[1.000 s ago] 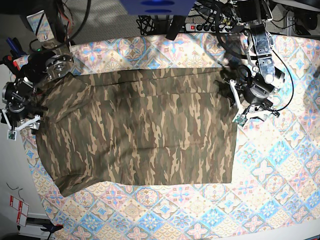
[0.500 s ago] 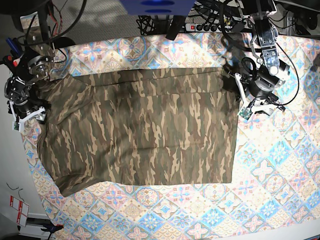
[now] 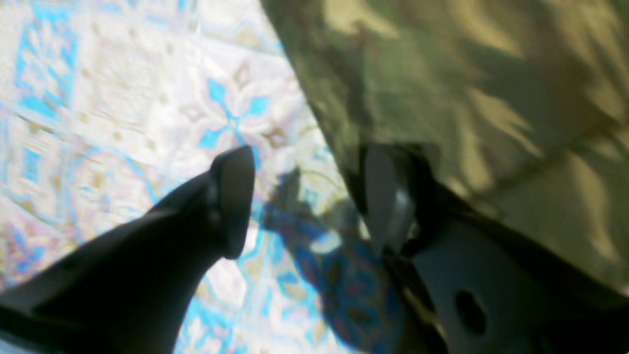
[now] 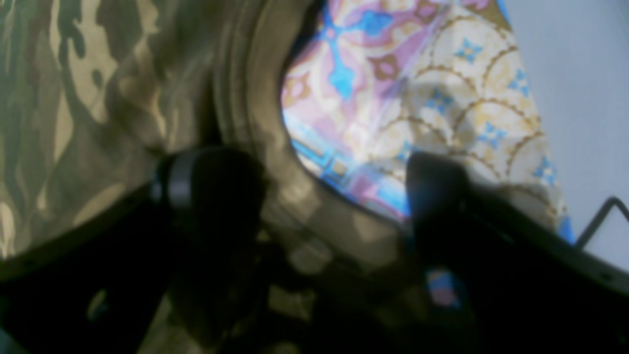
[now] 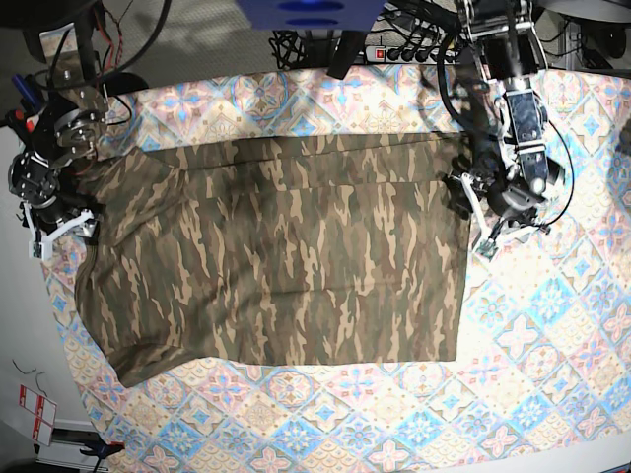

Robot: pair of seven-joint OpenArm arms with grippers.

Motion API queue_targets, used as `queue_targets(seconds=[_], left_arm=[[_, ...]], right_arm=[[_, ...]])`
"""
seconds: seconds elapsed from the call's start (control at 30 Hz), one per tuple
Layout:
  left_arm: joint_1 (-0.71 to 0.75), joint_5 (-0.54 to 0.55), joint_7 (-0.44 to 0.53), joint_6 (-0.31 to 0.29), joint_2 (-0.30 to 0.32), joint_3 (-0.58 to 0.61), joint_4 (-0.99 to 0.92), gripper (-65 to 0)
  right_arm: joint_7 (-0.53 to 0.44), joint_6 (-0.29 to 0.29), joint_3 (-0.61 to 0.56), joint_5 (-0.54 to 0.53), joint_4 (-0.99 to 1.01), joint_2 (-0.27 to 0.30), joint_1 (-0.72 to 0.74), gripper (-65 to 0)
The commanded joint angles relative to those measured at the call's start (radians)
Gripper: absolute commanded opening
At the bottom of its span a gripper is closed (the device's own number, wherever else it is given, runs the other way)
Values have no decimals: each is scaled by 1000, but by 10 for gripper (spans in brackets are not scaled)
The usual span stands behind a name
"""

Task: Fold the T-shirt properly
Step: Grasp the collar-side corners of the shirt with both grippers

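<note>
We start at the left end effector: its two fingers stand apart with nothing between them. One finger hangs over the patterned cloth; the other sits right at the shirt's hem edge, and we cannot tell whether it touches the fabric. In the base view this end effector is at 3 o'clock, at the right edge of the T-shirt, upper part of that edge.

The right end effector is spread wide and empty. One finger lies over camouflage fabric, the other over the cloth, and a curved ribbed edge of the T-shirt runs between them, apparently not pinched. In the base view it is at 9 o'clock, at the shirt's left edge by the sleeve.

The T-shirt lies mostly flat and spread out in the middle of the cloth. A horizontal fold line crosses its upper part, and a strip along the 12 o'clock edge looks doubled over. The lower left corner sags toward 7 o'clock with a few wrinkles. The right edge is straight.

The cloth covers the tabletop under the shirt and shows bare on all sides, widest toward 4 o'clock. Cables and a power strip sit beyond the cloth's left edge, toward 8 o'clock.
</note>
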State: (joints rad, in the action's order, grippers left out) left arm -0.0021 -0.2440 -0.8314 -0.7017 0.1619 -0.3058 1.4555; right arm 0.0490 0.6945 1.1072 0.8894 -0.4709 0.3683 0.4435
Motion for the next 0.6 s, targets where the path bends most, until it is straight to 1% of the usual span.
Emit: queue_targets(seconds=[0.0,0.1,0.27,0.33,0.4,0.47,0.57], left_arm=[[-59,11,28,4,9,-17,-25,-294],[-138,11,82,4,9,-91,-124,-294],[-260,11,229,4,40,-100,-371,-294],[-312,10,300,4,44,-100,-511,-294],[-362,10,372,4,69,-100,-674,-293],[-418,11,452,4,75,-100,-849,-293],[-482,8,531,4,86,-97,-1050,-294]], right_arm=[[-5,4,-2,-5,-9,16,19,-112],[-7,4,-5,-5,-9,8,24,-112],[-5,4,-5,-2,-9,8,56,-112],[-5,4,-5,-2,-9,7,56,-112],[-5,4,-5,-2,-9,7,56,-112],[-11,4,-5,-2,-9,7,56,-112],[-14,4,-3,-3,-9,7,58,-112]])
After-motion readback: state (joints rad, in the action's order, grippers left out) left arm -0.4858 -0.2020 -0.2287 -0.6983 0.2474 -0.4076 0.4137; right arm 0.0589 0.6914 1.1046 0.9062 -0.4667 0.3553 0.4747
